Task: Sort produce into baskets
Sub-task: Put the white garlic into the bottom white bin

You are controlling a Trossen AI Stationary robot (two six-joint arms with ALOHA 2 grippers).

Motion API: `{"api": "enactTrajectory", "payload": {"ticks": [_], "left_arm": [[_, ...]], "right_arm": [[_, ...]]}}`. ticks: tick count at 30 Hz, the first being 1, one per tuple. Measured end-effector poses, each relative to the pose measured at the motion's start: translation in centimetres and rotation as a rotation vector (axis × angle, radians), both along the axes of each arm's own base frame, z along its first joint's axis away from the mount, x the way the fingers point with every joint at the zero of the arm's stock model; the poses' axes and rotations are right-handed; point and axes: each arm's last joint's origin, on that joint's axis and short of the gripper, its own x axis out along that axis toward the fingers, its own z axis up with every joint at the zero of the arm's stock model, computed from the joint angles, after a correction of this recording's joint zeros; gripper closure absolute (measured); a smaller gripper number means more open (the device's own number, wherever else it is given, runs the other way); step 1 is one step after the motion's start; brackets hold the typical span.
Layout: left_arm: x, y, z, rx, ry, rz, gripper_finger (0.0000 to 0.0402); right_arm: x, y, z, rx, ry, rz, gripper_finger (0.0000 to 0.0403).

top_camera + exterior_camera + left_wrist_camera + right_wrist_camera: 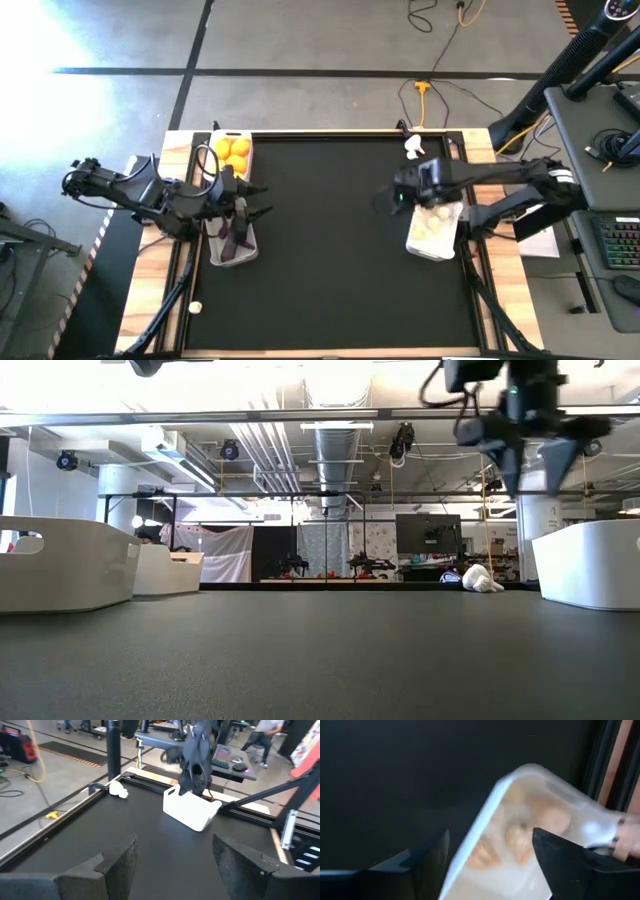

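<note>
Three white baskets stand on the black table. One at the far left (232, 155) holds orange citrus fruits. One nearer (232, 240) holds dark purple eggplants. One at the right (435, 228) holds white garlic bulbs (520, 837). A crumpled white cloth or bag lies on the table near the far edge; it also shows in the left wrist view (118, 790). My left gripper (258, 202) is open and empty beside the eggplant basket. My right gripper (530, 460) is open and empty, close above the left rim of the garlic basket (485, 825).
A small white piece (196, 307) lies on the black mat at the near left. The middle of the table (330, 250) is bare black mat. Cables and a desk stand beyond the right edge. A person sits at a desk in the room beyond (260, 732).
</note>
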Motion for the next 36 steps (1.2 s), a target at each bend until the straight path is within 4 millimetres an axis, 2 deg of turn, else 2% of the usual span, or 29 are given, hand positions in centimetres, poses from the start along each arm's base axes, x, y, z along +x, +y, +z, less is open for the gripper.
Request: {"api": "enactTrajectory", "payload": {"ticks": [5, 9, 15, 20, 24, 30, 36], "left_arm": [[0.2, 0.1, 0.1, 0.022, -0.018, 0.04, 0.0164], [0.4, 0.0, 0.4, 0.016, -0.043, 0.023, 0.0164], [0.4, 0.0, 0.3, -0.005, -0.043, 0.018, 0.0164], [0.0, 0.1, -0.1, -0.06, -0.01, 0.038, 0.0164], [-0.2, 0.1, -0.5, -0.109, 0.018, 0.059, 0.0164], [-0.2, 0.1, -0.6, -0.121, 0.02, 0.064, 0.0164], [-0.3, 0.3, -0.6, -0.1, 0.011, 0.112, 0.0164]], "right_arm": [[1.2, -4.0, 2.3, -0.093, -0.043, 0.024, 0.0085], [2.5, -8.4, 2.7, -0.158, -0.12, 0.022, 0.0056], [3.6, -16.0, 0.9, -0.235, -0.192, -0.121, 0.0041], [2.7, -20.9, -2.0, -0.186, -0.079, -0.171, 0.004], [1.3, -23.4, -4.4, -0.136, 0.014, -0.2, 0.004], [-0.2, -26.1, -6.5, -0.174, 0.065, -0.323, 0.004], [-1.6, -27.8, -8.9, -0.109, 0.085, -0.437, 0.0041]]}}
